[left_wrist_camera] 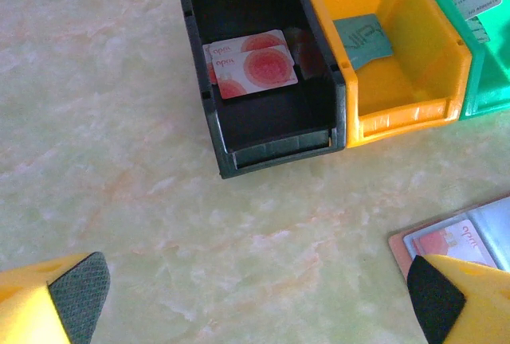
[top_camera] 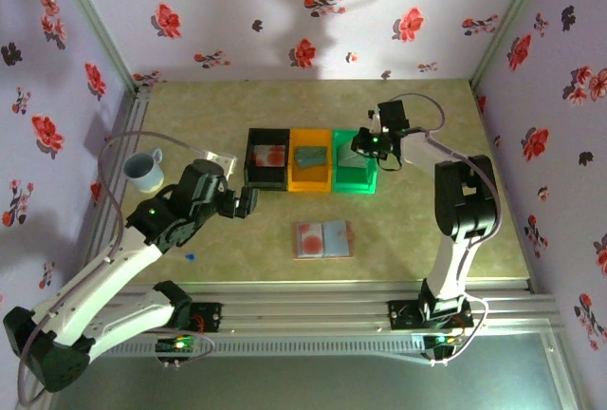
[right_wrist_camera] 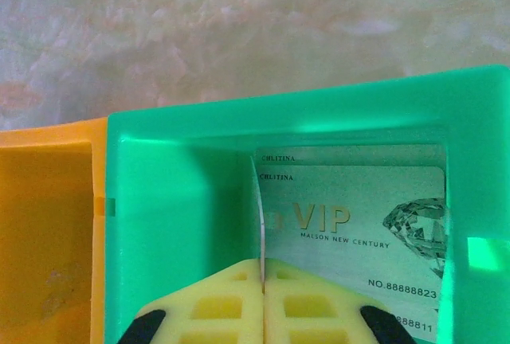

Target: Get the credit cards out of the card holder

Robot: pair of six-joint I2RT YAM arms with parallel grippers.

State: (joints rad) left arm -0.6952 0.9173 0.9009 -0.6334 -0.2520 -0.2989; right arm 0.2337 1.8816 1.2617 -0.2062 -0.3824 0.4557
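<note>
The card holder point(top_camera: 334, 238) lies open on the table in front of the bins, with a red-blotched credit card point(top_camera: 309, 237) on its left half. Its pinkish-tan corner point(left_wrist_camera: 398, 245) and that card point(left_wrist_camera: 449, 242) show at the lower right of the left wrist view. My left gripper point(top_camera: 248, 201) hangs open over bare table, left of the holder, its pads point(left_wrist_camera: 78, 292) wide apart. My right gripper point(right_wrist_camera: 263, 280) is inside the green bin point(right_wrist_camera: 183, 201), shut on a thin card point(right_wrist_camera: 260, 216) held edge-on. Two pale VIP cards point(right_wrist_camera: 358, 216) lie flat beside it.
Three bins stand in a row: a black bin point(left_wrist_camera: 275, 125) holding two red-blotched cards point(left_wrist_camera: 251, 64), an orange bin point(left_wrist_camera: 398, 81) with a teal card point(left_wrist_camera: 362, 40), and the green bin point(top_camera: 356, 180). A white-and-blue cup point(top_camera: 145, 170) stands at the far left. Flowered walls enclose the table.
</note>
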